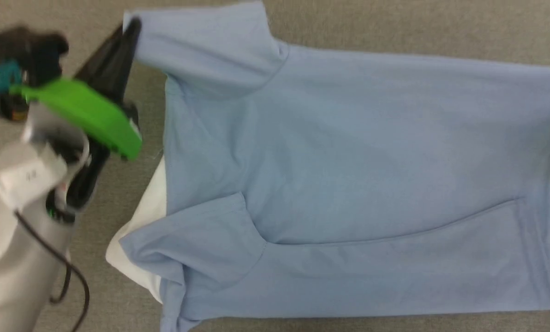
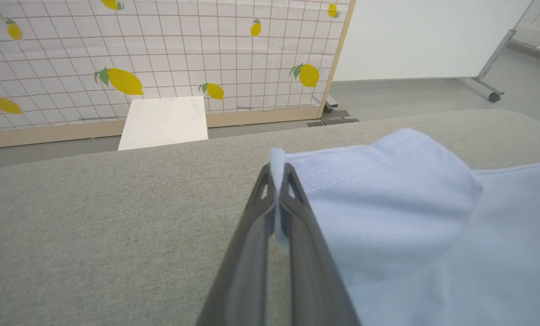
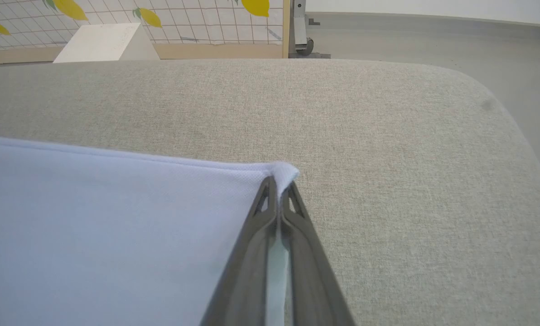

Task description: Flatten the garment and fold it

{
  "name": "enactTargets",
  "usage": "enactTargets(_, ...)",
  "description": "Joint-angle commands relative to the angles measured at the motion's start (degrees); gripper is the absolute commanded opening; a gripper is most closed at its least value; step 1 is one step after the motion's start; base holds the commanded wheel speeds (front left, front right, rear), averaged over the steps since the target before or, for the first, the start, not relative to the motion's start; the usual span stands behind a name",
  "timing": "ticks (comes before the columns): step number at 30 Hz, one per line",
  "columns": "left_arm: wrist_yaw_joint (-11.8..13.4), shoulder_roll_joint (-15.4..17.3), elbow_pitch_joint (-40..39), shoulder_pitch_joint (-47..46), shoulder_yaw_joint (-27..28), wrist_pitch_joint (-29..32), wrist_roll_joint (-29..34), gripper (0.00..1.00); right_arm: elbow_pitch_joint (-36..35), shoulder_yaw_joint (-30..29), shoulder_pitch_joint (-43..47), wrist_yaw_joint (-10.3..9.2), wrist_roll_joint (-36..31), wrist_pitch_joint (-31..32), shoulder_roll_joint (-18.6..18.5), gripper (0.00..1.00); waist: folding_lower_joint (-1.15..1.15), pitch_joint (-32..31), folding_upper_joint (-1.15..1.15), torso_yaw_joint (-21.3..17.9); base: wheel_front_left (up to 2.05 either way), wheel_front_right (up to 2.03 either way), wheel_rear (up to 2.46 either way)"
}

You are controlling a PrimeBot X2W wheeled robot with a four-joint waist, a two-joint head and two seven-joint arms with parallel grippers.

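Note:
The garment (image 1: pixel 349 175), a light blue short-sleeved shirt, lies spread across the grey padded table, sleeves to the left, a white panel (image 1: pixel 148 207) showing at its left edge. My left gripper (image 1: pixel 132 25) sits at the upper left, shut on the far sleeve's hem corner; in the left wrist view the gripper (image 2: pixel 277 170) pinches a fold of the garment (image 2: pixel 388 203) between its fingertips. In the right wrist view my right gripper (image 3: pixel 277 181) is shut on a corner of the garment (image 3: pixel 116 217), which is held up off the table.
The grey padded table (image 2: pixel 116 217) extends beyond the shirt, with a rounded corner (image 3: pixel 492 104) at the right. Past its far edge stand a white box (image 2: pixel 163 120), a lemon-patterned screen (image 2: pixel 161 54) and a wheeled frame (image 2: pixel 489 77) on the floor.

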Motion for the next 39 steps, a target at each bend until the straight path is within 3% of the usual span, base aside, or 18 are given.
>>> enactTargets(1,0.8,0.7,-1.7,2.8,0.7,-0.9,-0.6,0.0,-0.7,-0.7,1.7,-0.1,0.6,-0.7,0.7,0.0,0.0,-4.4,0.0,0.4,0.0,0.0,0.0)
enactTargets(10,6.0,4.0,-12.8,22.0,2.4,-3.1,-2.9,0.0,-5.4,-2.5,13.7,-0.1,2.9,-3.6,5.3,0.0,0.0,-10.4,0.0,1.3,0.0,0.0,0.0)
enactTargets(17,7.0,3.3,-14.9,33.3,0.9,-4.2,-5.7,0.0,-6.1,-3.9,23.3,-0.1,5.7,-5.2,9.1,0.0,0.0,-12.2,0.0,1.8,0.0,0.0,0.0)
enactTargets(25,7.6,3.1,-11.7,38.9,-1.1,-4.1,-6.3,0.0,-4.0,-3.6,29.2,-0.1,5.7,-6.3,9.0,0.0,0.0,-13.1,0.0,1.8,0.0,0.0,0.0)
enactTargets(26,7.6,2.9,-11.2,39.0,-1.4,-4.0,-6.3,0.0,-3.6,-3.4,29.5,-0.1,5.5,-6.4,8.9,0.3,0.0,-13.3,0.0,1.8,0.0,0.0,0.0)
enactTargets(27,7.6,2.7,-10.5,39.0,-1.7,-4.0,-6.1,0.48,-3.2,-3.0,29.9,-0.1,5.4,-6.4,9.0,1.0,0.0,-13.5,0.0,1.9,0.0,0.0,0.0)
enactTargets(28,7.6,2.5,-10.0,38.9,-2.0,-4.1,-6.0,1.0,-2.8,-2.8,30.1,-0.1,5.4,-6.4,9.2,1.0,0.0,-13.7,0.0,1.9,0.0,0.0,0.0)
enactTargets(34,7.7,0.7,-8.1,38.1,-2.7,-5.0,-5.9,1.0,-1.8,-1.4,30.1,-0.1,6.3,-5.4,9.4,1.0,0.0,-15.3,0.0,2.0,0.0,0.0,0.0)
enactTargets(39,10.3,-0.3,-10.1,38.8,0.5,-8.9,-6.0,1.0,-4.3,-3.3,29.8,-0.1,8.6,-4.2,9.4,1.0,0.0,-16.2,0.0,1.9,0.0,0.0,0.0)
